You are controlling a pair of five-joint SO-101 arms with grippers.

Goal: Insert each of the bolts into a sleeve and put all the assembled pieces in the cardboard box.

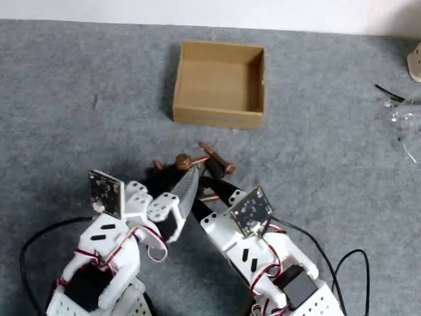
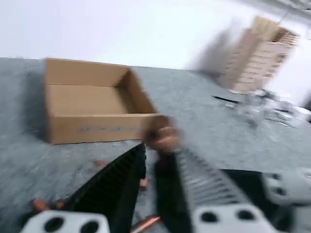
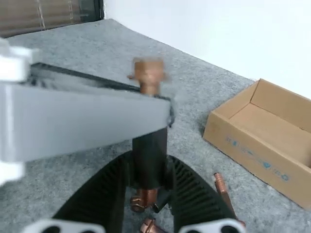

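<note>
Nothing can be read in any of the views. The only lettering stands on the cardboard box, on the far side of the table: a single thin line of bluish print runs along the outside of its near wall, low down and roughly centred. From above it is too small to make out. The left wrist view shows the same line as a pale smear, and the right wrist view shows it as a broken row of blue marks, with no letter or number legible.
</note>
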